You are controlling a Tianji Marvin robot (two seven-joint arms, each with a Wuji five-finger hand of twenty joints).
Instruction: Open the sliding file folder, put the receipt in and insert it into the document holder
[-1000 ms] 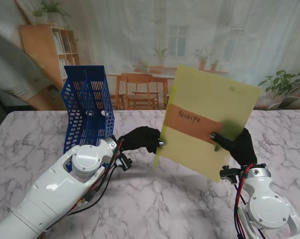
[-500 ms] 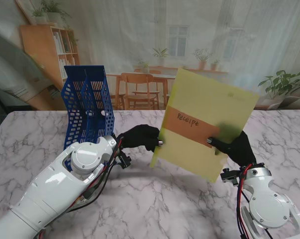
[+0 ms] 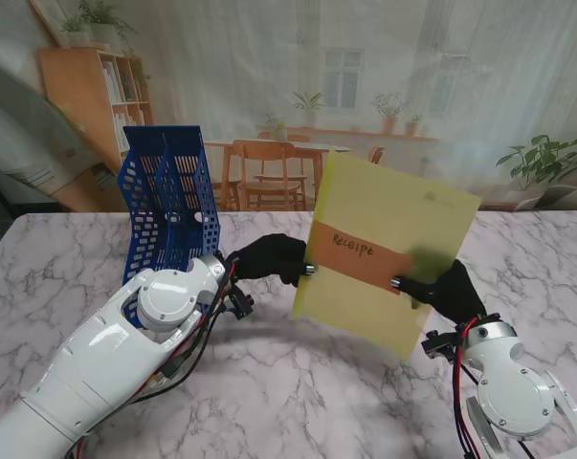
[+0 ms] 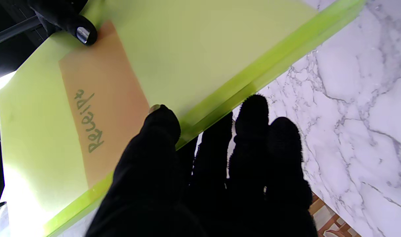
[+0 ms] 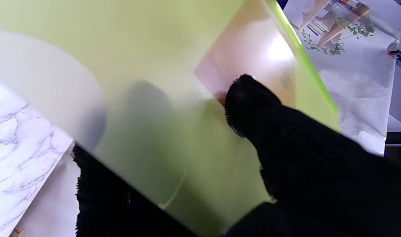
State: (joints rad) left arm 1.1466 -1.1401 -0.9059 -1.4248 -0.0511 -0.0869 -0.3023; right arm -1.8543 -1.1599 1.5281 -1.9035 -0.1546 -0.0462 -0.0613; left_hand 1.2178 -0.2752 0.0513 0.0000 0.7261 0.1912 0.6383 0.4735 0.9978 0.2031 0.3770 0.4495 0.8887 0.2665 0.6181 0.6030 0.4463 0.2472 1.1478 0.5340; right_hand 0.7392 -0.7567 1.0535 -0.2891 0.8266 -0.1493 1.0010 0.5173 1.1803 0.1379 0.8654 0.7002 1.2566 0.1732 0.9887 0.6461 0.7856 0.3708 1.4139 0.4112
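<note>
I see one yellow-green sliding file folder held up off the marble desk, standing nearly upright and tilted, between my two black-gloved hands. Inside it sits one orange-brown receipt, a single strip running across the folder's middle with "Receipt" handwritten on it, showing through the translucent cover. My left hand grasps the folder at its left edge: in the left wrist view the thumb presses on the face of the folder over the end of the receipt, while the other fingers lie behind the bright green spine rail. My right hand grasps the folder at its right side, level with the receipt's other end; in the right wrist view the thumb lies on one face and the remaining fingers show as dark shadows through the plastic from the other side. One blue perforated document holder stands upright on the desk on my left, farther from me than the left forearm and near the folder's left edge but apart from it. The folder is not in the holder.
</note>
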